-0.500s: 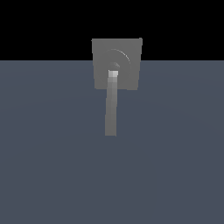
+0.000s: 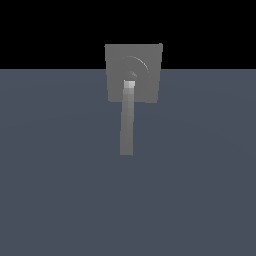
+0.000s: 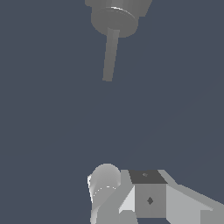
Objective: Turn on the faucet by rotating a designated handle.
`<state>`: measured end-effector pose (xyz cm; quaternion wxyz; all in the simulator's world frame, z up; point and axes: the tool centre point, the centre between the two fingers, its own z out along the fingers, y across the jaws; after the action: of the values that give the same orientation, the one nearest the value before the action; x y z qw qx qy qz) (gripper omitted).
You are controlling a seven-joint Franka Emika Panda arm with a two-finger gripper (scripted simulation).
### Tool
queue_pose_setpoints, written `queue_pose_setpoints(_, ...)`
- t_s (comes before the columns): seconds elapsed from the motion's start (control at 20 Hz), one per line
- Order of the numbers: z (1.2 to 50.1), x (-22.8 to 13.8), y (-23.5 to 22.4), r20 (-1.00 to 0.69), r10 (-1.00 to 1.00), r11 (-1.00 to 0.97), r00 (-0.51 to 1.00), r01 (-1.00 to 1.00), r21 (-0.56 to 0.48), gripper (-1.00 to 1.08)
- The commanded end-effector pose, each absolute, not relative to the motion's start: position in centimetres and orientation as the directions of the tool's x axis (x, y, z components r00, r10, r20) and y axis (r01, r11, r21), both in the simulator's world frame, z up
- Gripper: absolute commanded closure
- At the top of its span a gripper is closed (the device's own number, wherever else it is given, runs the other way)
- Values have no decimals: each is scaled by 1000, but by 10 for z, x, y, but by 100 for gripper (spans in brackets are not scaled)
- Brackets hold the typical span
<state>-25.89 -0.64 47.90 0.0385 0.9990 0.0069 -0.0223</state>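
Exterior view: the small plain grey square faucet block [image 2: 145,75] with ring marks sits at the far edge of the dark blue-grey floor [image 2: 60,190]; its long thin grey handle bar [image 2: 127,125] reaches nearward. Wrist view shows grey-white robot parts [image 3: 148,199] well apart from the handle (whether the gripper is released or clenched, I cannot tell).

No visible change: handle [image 2: 127,122] hangs at same angle as before.
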Motion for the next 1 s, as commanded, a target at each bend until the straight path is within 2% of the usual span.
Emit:
queue_pose_setpoints(0.0,479,-258,-7,-48,6,-997,999,10,81,108)
queue_pose_setpoints(0.25,480,-258,-8,-43,16,-995,999,20,93,108)
queue_pose_setpoints(0.5,485,-257,-10,-25,56,-986,998,59,154,108)
queue_pose_setpoints(0.7,492,-255,-13,-10,112,-965,994,111,239,108)
queue_pose_setpoints(0.95,507,-252,-16,-9,211,-898,977,198,393,108)
